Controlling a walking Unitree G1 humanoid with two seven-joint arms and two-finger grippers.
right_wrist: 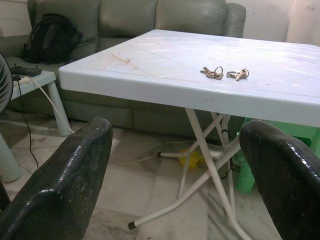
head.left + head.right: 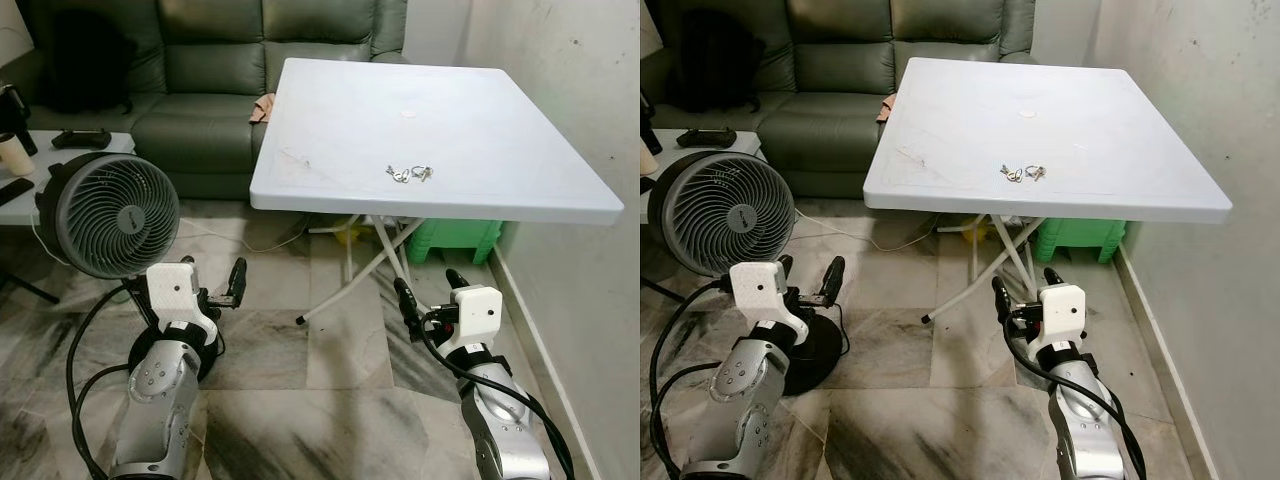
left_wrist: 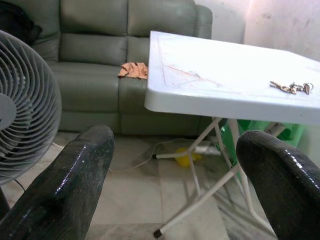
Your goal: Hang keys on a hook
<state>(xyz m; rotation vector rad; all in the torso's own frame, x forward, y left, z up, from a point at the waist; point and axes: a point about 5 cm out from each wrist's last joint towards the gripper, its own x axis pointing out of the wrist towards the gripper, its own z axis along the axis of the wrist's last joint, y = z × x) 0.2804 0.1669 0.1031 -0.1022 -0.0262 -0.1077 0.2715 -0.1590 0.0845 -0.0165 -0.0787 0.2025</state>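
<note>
A small bunch of silver keys (image 2: 409, 173) lies on the white folding table (image 2: 330, 120), toward its near edge. The keys (image 1: 224, 73) rest as two small clusters side by side. My left gripper (image 2: 225, 290) is held just above table-top height, in front of the table's near left corner, open and holding nothing. My right gripper (image 2: 430, 290) is open too, in front of the near edge and roughly in line with the keys. The left wrist view looks between its black fingers (image 3: 75, 175) across the table at the keys (image 3: 291, 88).
A grey floor fan (image 2: 115, 215) stands just ahead of my left arm, its cable trailing on the floor. A green sofa (image 2: 200, 60) with an orange cloth (image 3: 133, 70) and a black backpack (image 1: 52, 37) lies behind. The wall (image 2: 600, 100) is on the right, with a green stool (image 2: 455, 240) under the table.
</note>
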